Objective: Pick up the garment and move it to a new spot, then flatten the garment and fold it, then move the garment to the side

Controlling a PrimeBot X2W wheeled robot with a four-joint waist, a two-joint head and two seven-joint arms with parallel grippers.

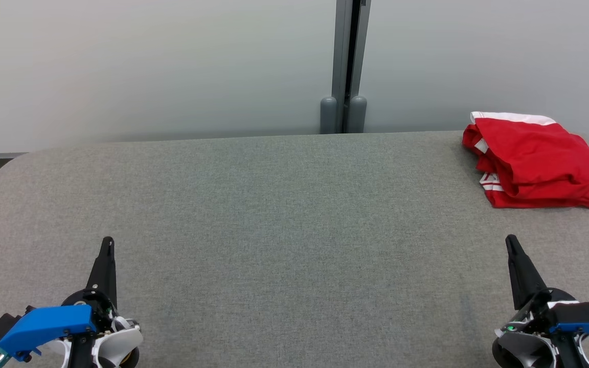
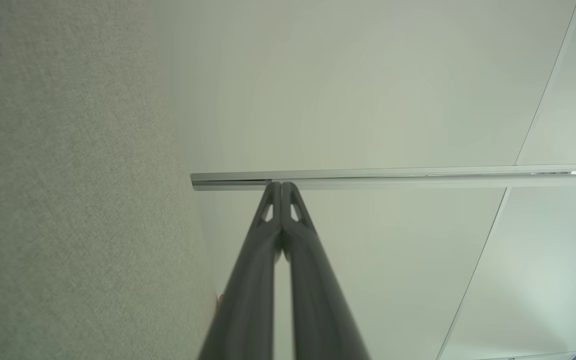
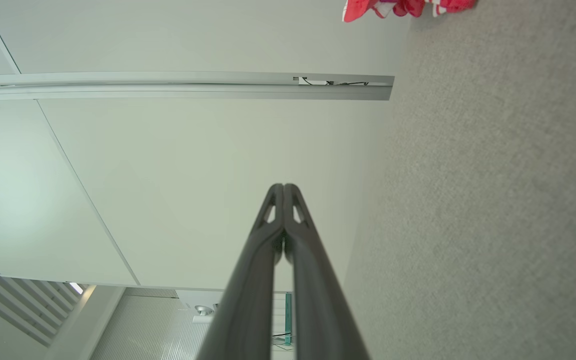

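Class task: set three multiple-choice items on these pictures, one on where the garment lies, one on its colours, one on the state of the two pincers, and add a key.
1. Where on the table does the garment lie in the head view?
A. far right
B. near left
C. centre

2. What colours is the garment?
A. blue and yellow
B. red with white bands
C. all black

3. How do the left pincer and right pincer stand?
A. both open
B. both shut, empty
C. right shut on the garment

Key:
1 A, it sits at the far right, near the wall.
2 B, red cloth with white trim shows.
3 B, in each wrist view the fingers meet with nothing between them.
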